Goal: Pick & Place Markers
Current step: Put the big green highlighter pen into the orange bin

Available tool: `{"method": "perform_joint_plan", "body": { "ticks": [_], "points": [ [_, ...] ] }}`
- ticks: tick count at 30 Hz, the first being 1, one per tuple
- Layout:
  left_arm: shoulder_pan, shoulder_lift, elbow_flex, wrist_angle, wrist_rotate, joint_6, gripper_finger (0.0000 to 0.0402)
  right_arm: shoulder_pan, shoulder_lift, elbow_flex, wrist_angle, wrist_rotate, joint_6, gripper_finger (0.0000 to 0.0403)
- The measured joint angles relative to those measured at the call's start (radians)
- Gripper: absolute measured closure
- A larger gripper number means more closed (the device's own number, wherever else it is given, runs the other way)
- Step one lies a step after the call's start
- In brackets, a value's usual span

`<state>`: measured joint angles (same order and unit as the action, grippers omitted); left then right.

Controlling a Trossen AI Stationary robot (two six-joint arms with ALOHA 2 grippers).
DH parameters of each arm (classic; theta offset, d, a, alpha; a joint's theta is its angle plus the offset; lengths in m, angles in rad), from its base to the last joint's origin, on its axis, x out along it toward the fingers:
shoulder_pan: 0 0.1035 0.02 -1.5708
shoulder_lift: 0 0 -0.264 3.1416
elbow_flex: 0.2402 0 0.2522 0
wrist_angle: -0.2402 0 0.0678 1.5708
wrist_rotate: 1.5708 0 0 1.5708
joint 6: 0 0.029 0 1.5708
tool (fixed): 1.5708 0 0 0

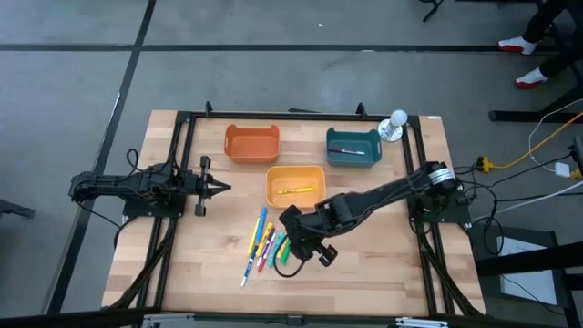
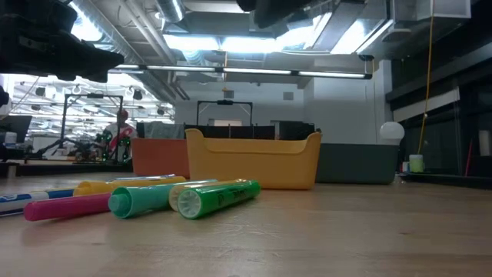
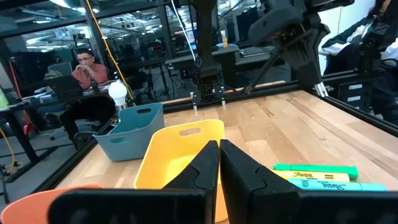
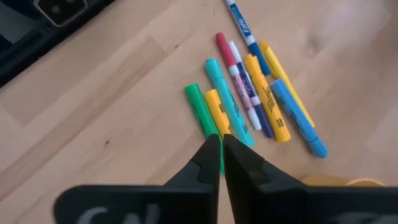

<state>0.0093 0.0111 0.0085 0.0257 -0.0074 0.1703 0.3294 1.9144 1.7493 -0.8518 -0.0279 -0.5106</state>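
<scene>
The right gripper (image 4: 221,144), fingers all but touching and holding nothing, hovers above the loose row of thin coloured markers (image 1: 264,244) on the wooden worktop (image 1: 383,264), seemingly lined up on the green one (image 4: 200,111). One marker, probably yellow, lies in the yellow plastic bin (image 1: 273,175) nearby, while the left gripper (image 1: 219,188) waits closed and empty at the side.

Below my black right pincer (image 4: 221,149) lie the markers (image 4: 252,96): a green one (image 4: 200,109), a teal one (image 4: 225,93), yellow highlighters (image 4: 264,99), a pink-and-white one (image 4: 239,78), a light blue one (image 4: 295,118), and a white-and-blue pen (image 4: 242,28). The table (image 1: 383,264) is pale wood. My bins are orange (image 1: 251,144), yellow (image 1: 294,186) and teal (image 1: 352,147).
</scene>
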Motion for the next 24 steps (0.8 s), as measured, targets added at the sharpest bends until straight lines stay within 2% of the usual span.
{"method": "perform_joint_plan", "body": {
  "ticks": [10, 24],
  "points": [
    [0.000, 0.000, 0.000, 0.000, 0.000, 0.000, 0.0389, -0.008, 0.003, -0.002, -0.003, 0.000, -0.051, 0.0311],
    [0.000, 0.000, 0.000, 0.000, 0.000, 0.000, 0.0389, -0.019, 0.030, -0.003, -0.003, -0.004, -0.127, 0.0269]
  ]
}}
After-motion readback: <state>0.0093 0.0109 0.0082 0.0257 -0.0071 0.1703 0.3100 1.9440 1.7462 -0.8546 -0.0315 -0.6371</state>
